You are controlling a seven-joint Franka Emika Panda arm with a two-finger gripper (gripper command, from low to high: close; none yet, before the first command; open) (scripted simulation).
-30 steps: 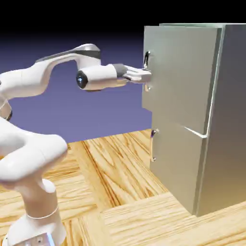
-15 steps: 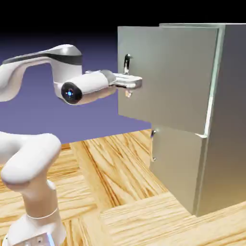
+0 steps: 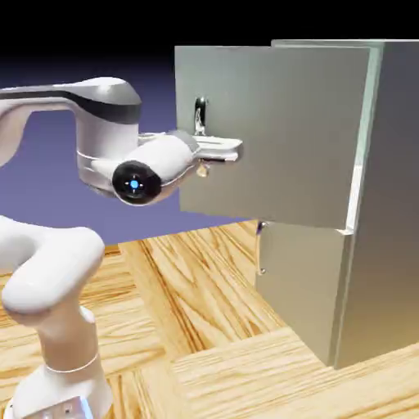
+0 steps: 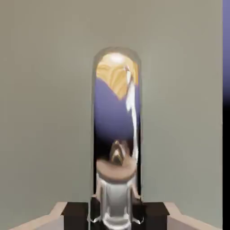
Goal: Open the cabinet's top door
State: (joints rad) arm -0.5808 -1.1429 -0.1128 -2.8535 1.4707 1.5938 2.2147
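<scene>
The end effector (image 3: 214, 149) reaches level toward the top door (image 3: 278, 131), its fingers pinched together on the door's handle (image 3: 199, 116). In the exterior view the white hand hides the middle of that handle, so its upper part shows above the fingers and its lower end below them. The handle is a short silver bar whose long axis runs upright, set close to the door's free edge.

The door is a large, roughly square grey metal panel. It stands swung partly out from the cabinet (image 3: 385, 204), hinged on the side far from the end effector, with its free edge carried outward toward the arm. Its face is upright and turned toward the arm. The cabinet itself is a tall grey metal box standing on the wooden counter (image 3: 204, 327), beyond the end effector; its far side is cut off by the frame's edge. Below the end effector sits the lower door (image 3: 299, 286), shut flush, with its own small handle (image 3: 261, 248) at its near edge.

In the hand view the handle (image 4: 116, 134) fills the middle as a tall mirror-like bar, reflecting blue backdrop and wood, against the flat grey door (image 4: 45, 112). The fingertips are hard to make out at the bottom edge, where dark blocks and the bar's base cover them.
</scene>
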